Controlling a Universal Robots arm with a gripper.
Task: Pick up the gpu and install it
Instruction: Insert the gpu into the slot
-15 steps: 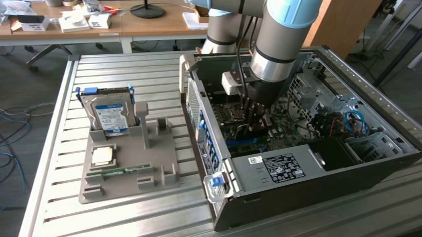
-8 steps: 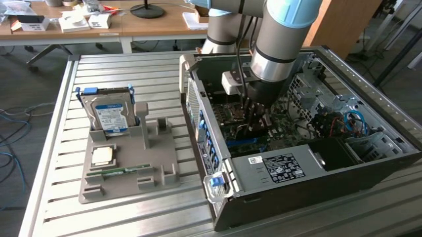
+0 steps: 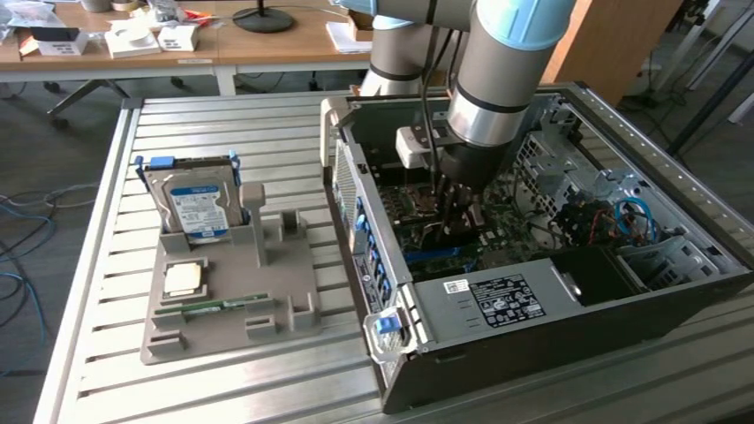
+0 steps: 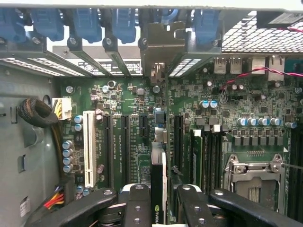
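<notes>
The gpu (image 4: 158, 163) shows edge-on in the wrist view as a thin dark card, and its silvery bracket (image 4: 157, 45) reaches the case's rear slot openings. My gripper (image 4: 159, 205) is shut on the card, with one black finger (image 4: 137, 203) on each side. The card stands upright over the green motherboard (image 4: 118, 94), in line between the long black expansion slots (image 4: 125, 142). I cannot tell whether its edge sits in a slot. In the exterior view the arm reaches down into the open computer case (image 3: 507, 300), and the gripper (image 3: 454, 199) hangs low over the board.
A white slot (image 4: 88, 146), memory sticks (image 4: 196, 156) and the CPU socket (image 4: 255, 182) flank the card. Blue slot latches (image 4: 85, 23) line the case's rear wall. On the slatted table, a grey fixture (image 3: 224, 291) holds a hard drive (image 3: 194, 203) and a green memory stick (image 3: 218, 306).
</notes>
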